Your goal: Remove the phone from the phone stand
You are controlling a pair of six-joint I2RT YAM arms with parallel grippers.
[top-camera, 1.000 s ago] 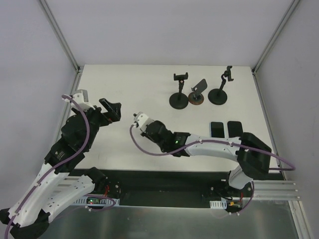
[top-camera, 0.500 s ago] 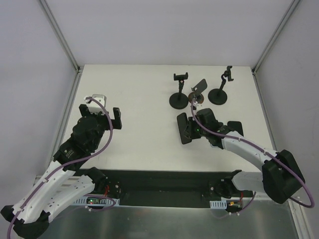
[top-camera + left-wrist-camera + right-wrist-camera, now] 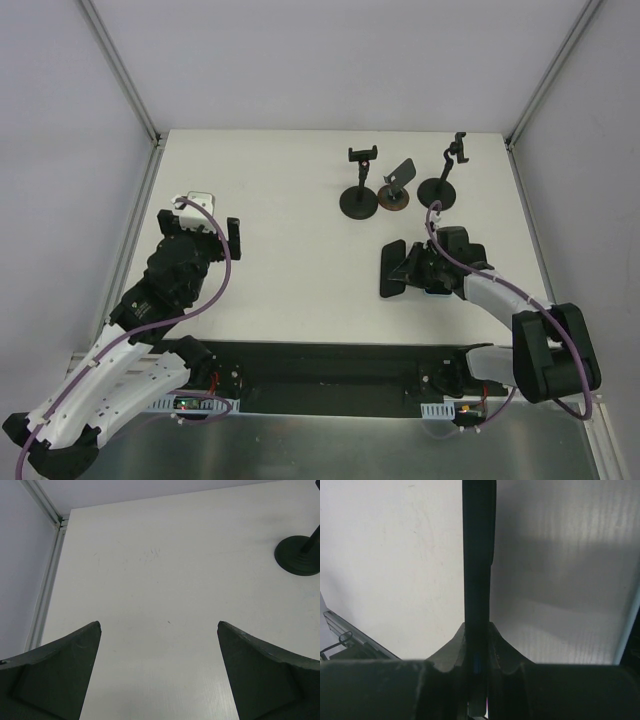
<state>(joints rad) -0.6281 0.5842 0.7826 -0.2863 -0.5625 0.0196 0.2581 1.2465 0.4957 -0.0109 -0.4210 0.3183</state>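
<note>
My right gripper (image 3: 405,268) is shut on a black phone (image 3: 392,270), which it holds on edge just above the white table (image 3: 290,200), in front of the stands. The right wrist view has the phone (image 3: 479,555) edge-on, a thin dark bar clamped between the two fingers of that gripper (image 3: 477,627). At the back stand three phone stands with nothing in their clamps: a left one (image 3: 361,190), a brown-based middle one (image 3: 393,195) and a right one (image 3: 441,185). My left gripper (image 3: 200,232) hangs open over the left of the table, its jaws (image 3: 159,625) wide apart with bare table between them.
A stand's round black base (image 3: 299,555) shows at the right of the left wrist view. A dark flat thing with a pale edge (image 3: 632,645) lies at the right border of the right wrist view. Metal frame rails (image 3: 140,250) run along the table's sides.
The right arm has swung from the table's middle to the near right with the phone in its grip. The left gripper has turned and drawn back slightly, still open.
</note>
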